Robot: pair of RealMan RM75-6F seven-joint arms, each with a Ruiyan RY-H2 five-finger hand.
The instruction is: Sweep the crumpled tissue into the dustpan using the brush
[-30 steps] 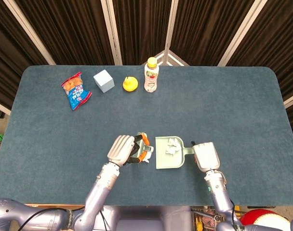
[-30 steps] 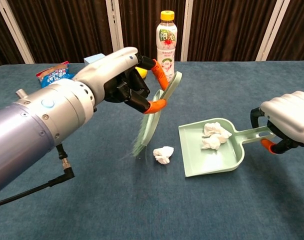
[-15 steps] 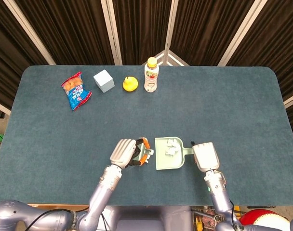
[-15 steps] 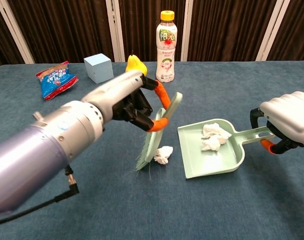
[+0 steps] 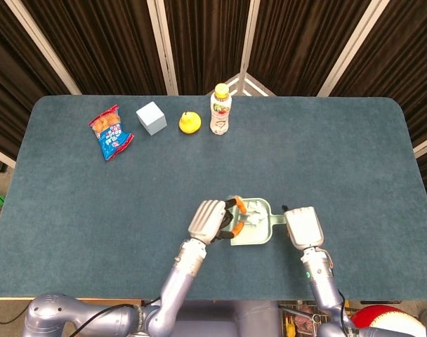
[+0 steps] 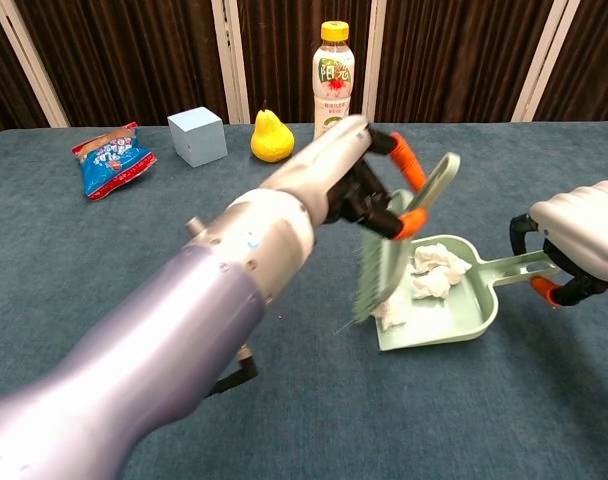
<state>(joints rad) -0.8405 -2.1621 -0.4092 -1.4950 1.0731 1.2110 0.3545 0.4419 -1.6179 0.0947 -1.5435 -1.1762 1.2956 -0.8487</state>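
brush (image 6: 396,250) | near-upright, bristles down | at dustpan (image 6: 474,318) lip

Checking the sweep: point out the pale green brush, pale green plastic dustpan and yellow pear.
brush (image 6: 384,270), chest view, bristle head.
dustpan (image 6: 476,300), chest view, bare tray floor.
pear (image 6: 271,140), chest view, body.

Brush (image 6: 404,235): pale green, tilted, bristles down at dustpan's open lip. Dustpan (image 6: 464,305): pale green, flat on table, handle pointing right. Crumpled tissue (image 6: 389,312): white, just inside lip, touching bristles (w/ two more white wads further back in pan).
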